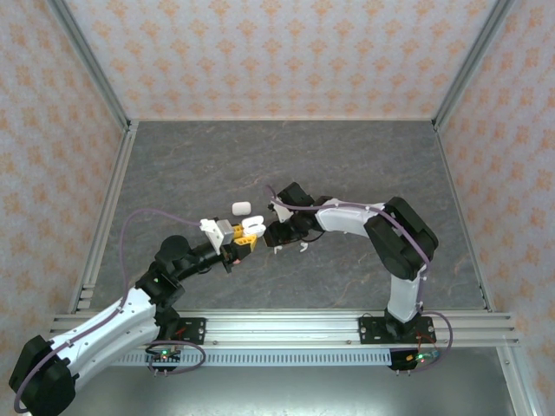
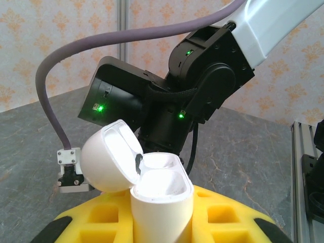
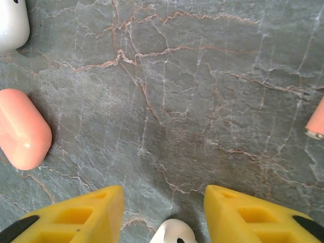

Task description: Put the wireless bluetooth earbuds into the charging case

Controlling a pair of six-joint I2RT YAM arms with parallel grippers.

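My left gripper (image 1: 246,234) is shut on a white charging case (image 2: 163,205) and holds it upright between yellow fingers (image 2: 233,217). The case's lid (image 2: 109,157) is swung open to the left, and both wells look empty. My right gripper (image 1: 270,234) hovers close to the case, and its wrist fills the background of the left wrist view. In the right wrist view the right gripper (image 3: 163,195) is open above the table. A white earbud (image 3: 174,234) lies between its yellow fingers (image 3: 96,210), touching neither. Two small white earbuds (image 1: 303,248) lie on the table beneath the right arm.
A closed white case (image 1: 241,208) lies just beyond the grippers. The right wrist view has a pink case (image 3: 23,129) at the left, a white case (image 3: 12,23) in the top-left corner and a pink earbud (image 3: 316,121) cut off by the right edge. Aluminium rails (image 1: 104,217) frame the grey table.
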